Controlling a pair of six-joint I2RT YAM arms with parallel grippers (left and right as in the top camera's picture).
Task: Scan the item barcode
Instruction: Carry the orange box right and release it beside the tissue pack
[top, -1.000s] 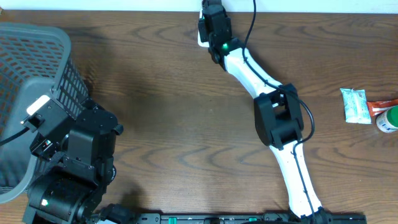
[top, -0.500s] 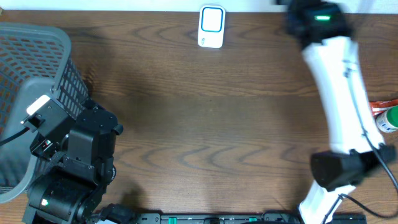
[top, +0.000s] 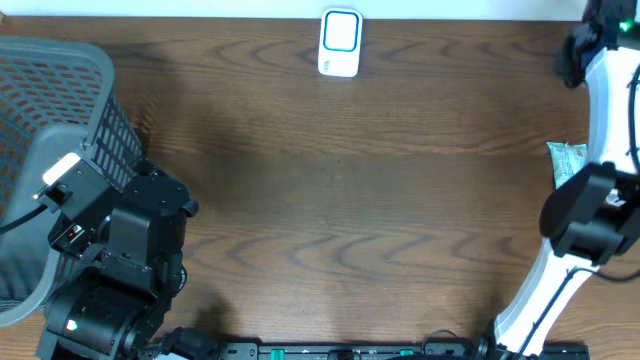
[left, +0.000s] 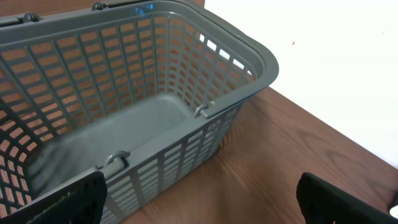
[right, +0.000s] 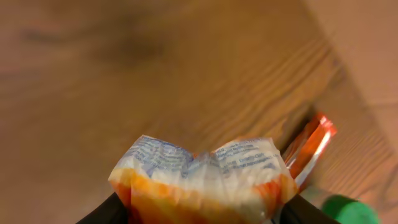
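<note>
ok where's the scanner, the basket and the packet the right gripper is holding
scanner (top: 341, 42): overhead view, middle of its white face
basket (left: 266, 62): left wrist view, on its grey rim
orange packet (right: 202, 177): right wrist view, middle of the crumpled wrapper

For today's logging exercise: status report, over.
Left fingers open, by basket. Right fingers shut on packet. Scanner at table's far edge, nothing blocking.

Overhead: straight down on table (top: 330, 200). Left wrist: close, facing basket (left: 143, 118), shared with overhead. Right wrist: close behind packet (right: 202, 180).
</note>
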